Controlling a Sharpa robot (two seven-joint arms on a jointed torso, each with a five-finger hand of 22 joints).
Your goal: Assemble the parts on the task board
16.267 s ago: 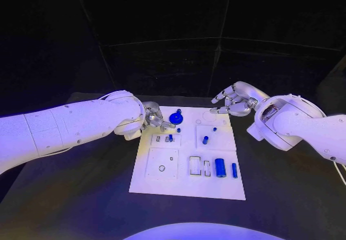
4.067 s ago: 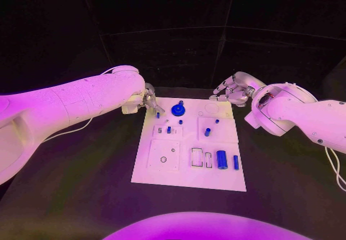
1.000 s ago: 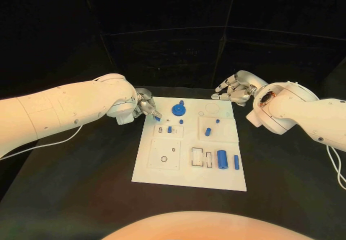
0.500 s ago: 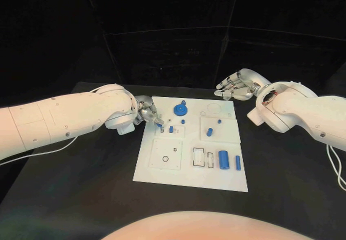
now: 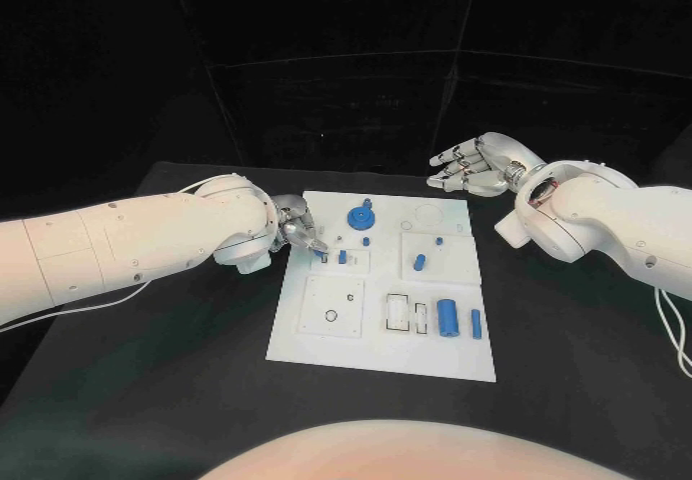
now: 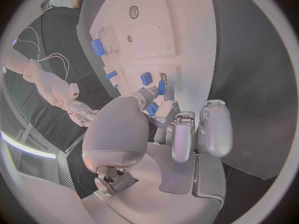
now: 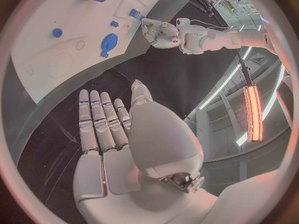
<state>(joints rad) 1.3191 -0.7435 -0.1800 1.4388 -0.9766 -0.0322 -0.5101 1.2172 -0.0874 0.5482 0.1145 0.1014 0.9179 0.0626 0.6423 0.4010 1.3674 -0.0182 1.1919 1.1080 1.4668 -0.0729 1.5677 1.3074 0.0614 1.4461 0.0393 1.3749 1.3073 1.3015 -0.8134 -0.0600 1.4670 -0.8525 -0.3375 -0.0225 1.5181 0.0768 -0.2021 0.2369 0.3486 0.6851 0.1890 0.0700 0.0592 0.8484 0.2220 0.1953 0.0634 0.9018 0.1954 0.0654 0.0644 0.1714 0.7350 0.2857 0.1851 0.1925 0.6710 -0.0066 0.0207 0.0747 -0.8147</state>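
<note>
The white task board point(image 5: 361, 345) lies in the middle of the black table. My left hand point(image 5: 297, 230) hovers at the board's far left part and pinches a small blue peg point(image 6: 161, 88) at its fingertips, just over a small raised plate where another blue peg point(image 5: 342, 257) stands. A round blue part point(image 5: 359, 217) sits beyond it. My right hand point(image 5: 470, 165) hangs past the board's far right corner, its fingers point(image 7: 99, 122) straight and apart, holding nothing. The right wrist view shows the board point(image 7: 44, 55) and the left hand point(image 7: 161, 33).
More blue parts on the board: a short piece point(image 5: 418, 263), a small peg point(image 5: 436, 241), a thick cylinder point(image 5: 446, 318) and a thin bar point(image 5: 473, 323) beside empty rectangular slots point(image 5: 392, 312). A square plate with a hole point(image 5: 332, 305) lies near left.
My left hand has carried the blue peg from the board's far left edge inward, towards the small raised plate. My right hand has drawn a little farther from the board.
</note>
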